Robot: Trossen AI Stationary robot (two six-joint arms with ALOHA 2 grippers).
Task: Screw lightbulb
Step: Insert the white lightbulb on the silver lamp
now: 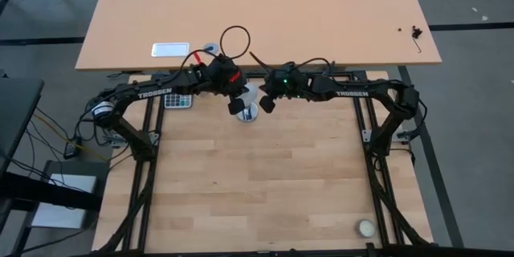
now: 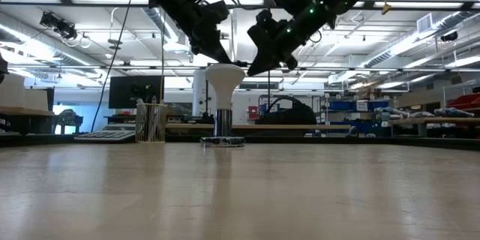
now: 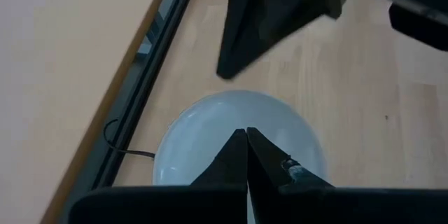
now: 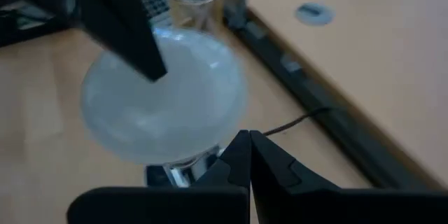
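Note:
The lightbulb [image 2: 225, 79], white and frosted, stands upright at the far middle of the table. Its metal base [image 2: 223, 121] is stuck into the round silver socket disc [image 2: 223, 142]. My left gripper [image 2: 219, 57] is shut and hangs just over the globe's top, slanting down from the left. In the left wrist view the tips of my left gripper [image 3: 246, 131] show over the globe [image 3: 210, 133]. My right gripper [image 2: 250, 70] is shut too and slants down from the right. Its tip [image 4: 249, 134] stands close by the globe's upper right side [image 4: 168, 98]. My left gripper's shut fingertips [image 3: 238, 147] stand over the top of the globe; I cannot tell whether they touch it. My right gripper's shut fingertips [image 4: 238, 150] stand beside the globe's edge [image 4: 220, 122]; I cannot tell whether they touch it either.
A cup of pens [image 2: 151, 122] and a calculator [image 1: 178, 101] stand left of the socket at the far edge. A small cream ball [image 1: 366, 227] lies at the near right corner. A second, lighter table [image 1: 257, 16] stands beyond the far edge.

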